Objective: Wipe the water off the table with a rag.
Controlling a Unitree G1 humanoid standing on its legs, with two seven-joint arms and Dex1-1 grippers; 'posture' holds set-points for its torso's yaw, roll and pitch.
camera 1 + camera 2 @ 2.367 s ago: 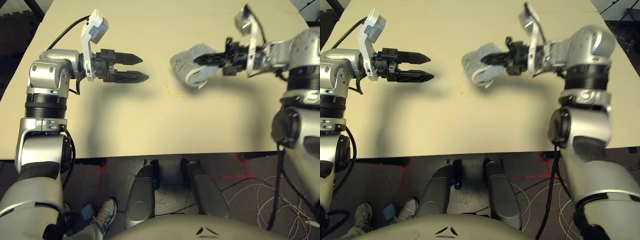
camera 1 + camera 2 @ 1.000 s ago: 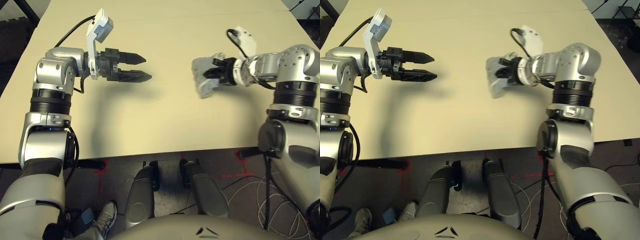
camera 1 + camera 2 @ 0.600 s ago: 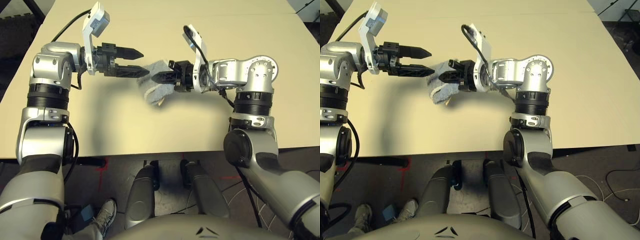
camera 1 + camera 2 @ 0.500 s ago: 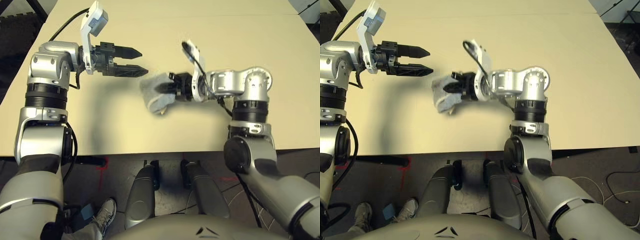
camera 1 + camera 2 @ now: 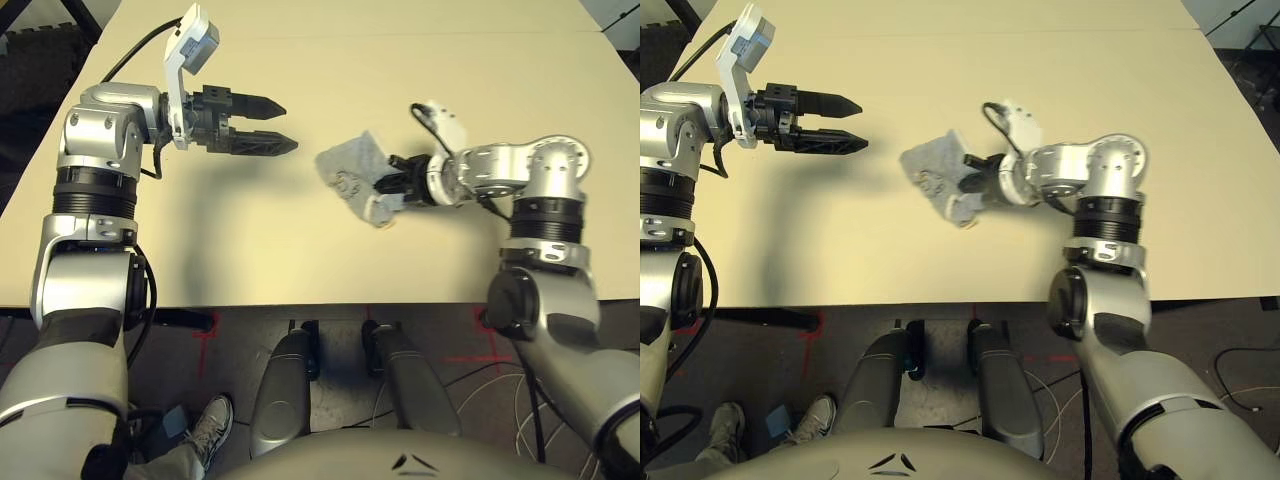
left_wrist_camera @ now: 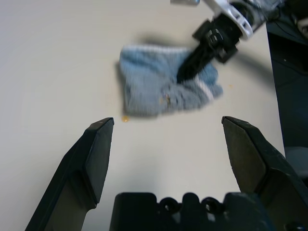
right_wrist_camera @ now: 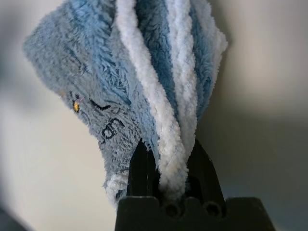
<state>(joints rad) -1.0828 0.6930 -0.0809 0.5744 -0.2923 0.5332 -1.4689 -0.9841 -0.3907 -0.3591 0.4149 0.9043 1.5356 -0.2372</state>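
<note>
The rag (image 5: 352,172), grey-blue terry with a white hem and a small dark print (image 7: 108,129), lies bunched on the pale beige table (image 5: 300,250) near its middle. My right gripper (image 5: 386,186) is shut on the rag's right side, low over the tabletop, with the hem pinched between its fingers (image 7: 144,166). My left gripper (image 5: 288,127) hovers open and empty to the rag's left, well apart from it. Of the water, one tiny orange droplet (image 6: 124,118) sits beside the rag's edge, and another speck (image 6: 230,86) lies on its other side.
The table's front edge (image 5: 300,308) runs just ahead of my body. Below it lie the floor with red tape marks, loose cables (image 5: 1240,385) and a person's shoe (image 5: 207,428). Bare tabletop stretches behind and to the right.
My right gripper swept the rag left until it was beside the left gripper, then dragged it back right toward the table's middle. The left arm has stayed put, still open.
</note>
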